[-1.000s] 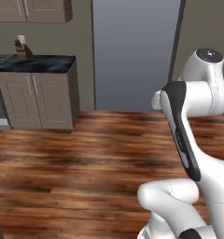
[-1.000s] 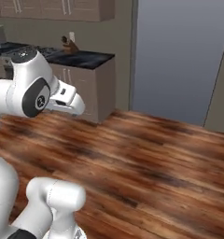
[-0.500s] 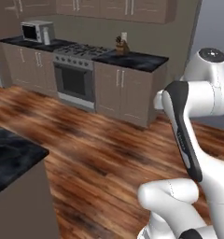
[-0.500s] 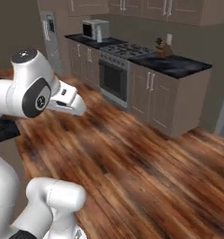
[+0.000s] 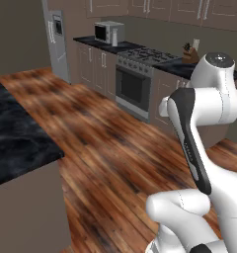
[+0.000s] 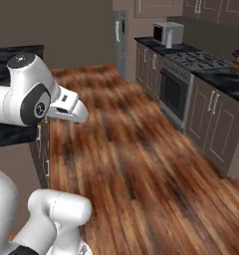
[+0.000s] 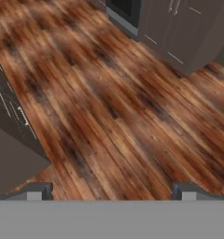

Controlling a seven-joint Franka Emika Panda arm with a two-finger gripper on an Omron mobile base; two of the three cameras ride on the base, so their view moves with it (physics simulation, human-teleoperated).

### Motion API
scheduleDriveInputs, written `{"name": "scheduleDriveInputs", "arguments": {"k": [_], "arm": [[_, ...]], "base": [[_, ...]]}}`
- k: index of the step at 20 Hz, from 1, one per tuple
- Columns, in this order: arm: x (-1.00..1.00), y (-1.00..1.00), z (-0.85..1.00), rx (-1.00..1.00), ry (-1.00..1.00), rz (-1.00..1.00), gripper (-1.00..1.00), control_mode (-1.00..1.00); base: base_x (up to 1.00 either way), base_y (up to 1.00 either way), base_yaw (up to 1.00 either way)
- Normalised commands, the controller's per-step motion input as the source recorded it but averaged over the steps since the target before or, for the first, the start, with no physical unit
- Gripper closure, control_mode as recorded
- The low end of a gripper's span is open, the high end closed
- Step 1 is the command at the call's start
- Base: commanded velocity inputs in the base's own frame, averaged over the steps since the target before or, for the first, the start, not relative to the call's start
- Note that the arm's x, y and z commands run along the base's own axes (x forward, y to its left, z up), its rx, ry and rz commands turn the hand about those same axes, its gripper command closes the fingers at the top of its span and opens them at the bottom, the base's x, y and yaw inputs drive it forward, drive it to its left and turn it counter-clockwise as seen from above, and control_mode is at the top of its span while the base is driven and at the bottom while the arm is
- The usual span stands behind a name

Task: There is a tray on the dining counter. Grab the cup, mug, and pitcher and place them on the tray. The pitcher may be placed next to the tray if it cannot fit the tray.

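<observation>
- The gripper (image 7: 112, 189) is spread wide and holds nothing; in the hand view its two dark finger tips (image 7: 37, 190) rise far apart at the bottom, over bare wooden floor (image 7: 114, 107).
- The arm (image 5: 199, 128) is folded up close to its own base, in the lower right of the left base view and at the left of the right base view.
- The dining counter (image 5: 17, 143), with its black white-veined marble top, is at the left edge of the left base view, just beside the robot. Its corner points toward the floor in the middle.
- In the right base view a part of the same dark worktop (image 6: 17, 55) shows behind the arm, at the upper left.
- On the part of this top that I can see, nothing stands.
- On the far side of the room a row of beige cabinets (image 5: 98, 66) runs along the wall, with a black worktop (image 5: 98, 43) on it.
- A white microwave (image 5: 109, 32) stands on that worktop, near its left end.
- To the right of the microwave is a stove with an oven door (image 5: 134, 89) below it.
- Further right, a knife block (image 5: 190, 54) stands on the worktop, partly behind the arm.
- A tall grey fridge (image 5: 58, 42) stands at the left end of the cabinet row.
- The floor between the counter and the cabinets is brown wood planks.
</observation>
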Motion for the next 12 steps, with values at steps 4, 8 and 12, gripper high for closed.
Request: {"name": "scheduleDriveInputs", "arguments": {"k": [4, 8, 12], "arm": [[0.0, 0.0, 0.0, 0.0, 0.0, 0.0, -1.0, 1.0], [0.0, 0.0, 0.0, 0.0, 0.0, 0.0, -1.0, 1.0], [0.0, 0.0, 0.0, 0.0, 0.0, 0.0, -1.0, 1.0]], "base": [[0.36, -1.0, 0.38], [0.46, -1.0, 0.33], [0.59, -0.87, 0.26]]}}
